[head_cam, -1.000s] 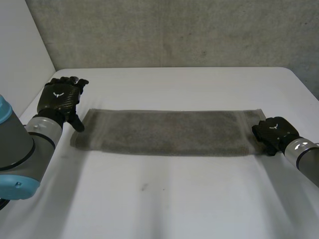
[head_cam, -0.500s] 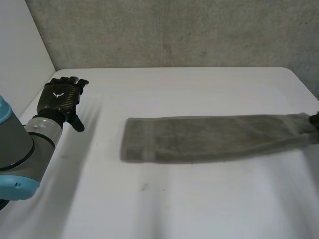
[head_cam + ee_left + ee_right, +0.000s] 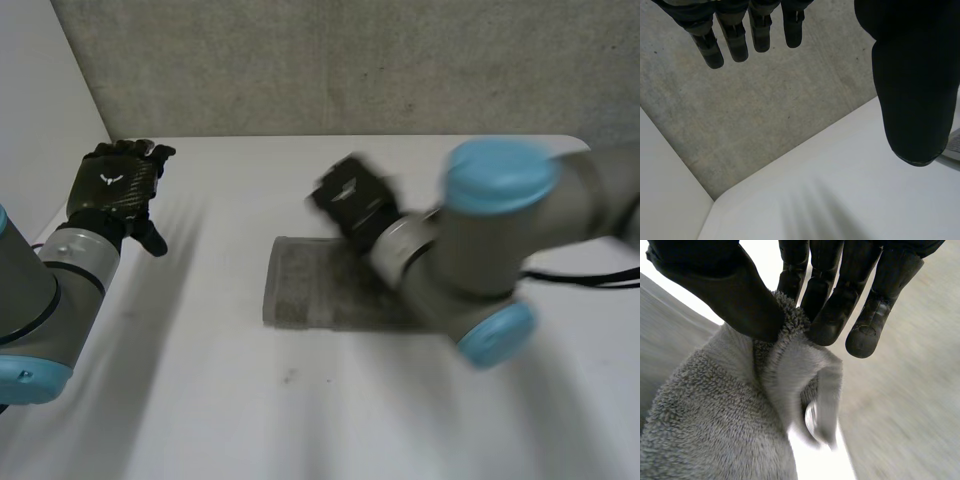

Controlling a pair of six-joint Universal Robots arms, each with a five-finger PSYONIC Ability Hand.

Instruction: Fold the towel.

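Grey fluffy terry towel [image 3: 305,292] lies on the white table [image 3: 300,420], right of center, long axis roughly 9 to 3 o'clock. Its free short edge is at the 9 o'clock end. The rest is under the right arm, which crosses in from 3 o'clock.

Right hand [image 3: 350,198]: clamped on one towel end and raised over the flat layer. From this hand the free edge lies at about 7 o'clock, near. The next move turns on that gap: my read is the held end has to land square on that edge, along the long axis.

Left hand [image 3: 115,185]: fingers straight, holding nothing, up off the table at 9 to 10 o'clock from the towel and well apart from it. The right hand is by far the nearer.

View differences:
- Right wrist view shows the grip: pile bunched between thumb and fingers [image 3: 827,315], with a loose corner hanging below.
- Head view hides that pinch but gives the towel's layout.
- Left wrist view confirms the spread, empty hand over bare table.
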